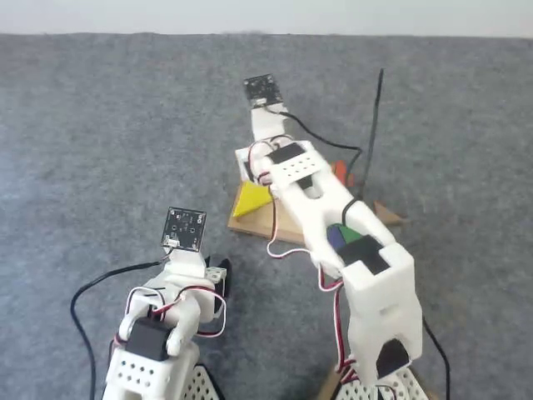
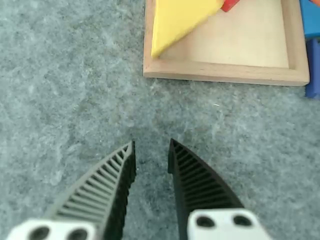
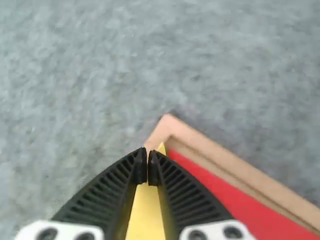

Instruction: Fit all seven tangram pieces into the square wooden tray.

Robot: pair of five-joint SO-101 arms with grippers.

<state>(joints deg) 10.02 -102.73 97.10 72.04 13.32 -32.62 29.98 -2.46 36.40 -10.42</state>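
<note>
The square wooden tray [image 1: 254,227] lies mid-table under my right arm. A yellow triangle [image 1: 250,200] rests in its left part, partly over the rim, and a red piece [image 1: 343,174] shows at the far side. Green and blue pieces [image 1: 340,234] peek out beneath the arm. My right gripper [image 3: 146,156] is shut, its tips over the yellow triangle's [image 3: 144,212] point at the tray's corner [image 3: 170,125], beside the red piece [image 3: 225,200]. My left gripper [image 2: 151,146] is open over bare carpet, short of the tray [image 2: 220,70], which holds the yellow triangle [image 2: 182,17].
Grey carpet covers the table on all sides. Blue pieces [image 2: 311,45] lie at the tray's edge in the left wrist view. A black cable [image 1: 373,125] runs past the tray's far side. The left arm's gripper [image 1: 218,279] is near the front left of the tray.
</note>
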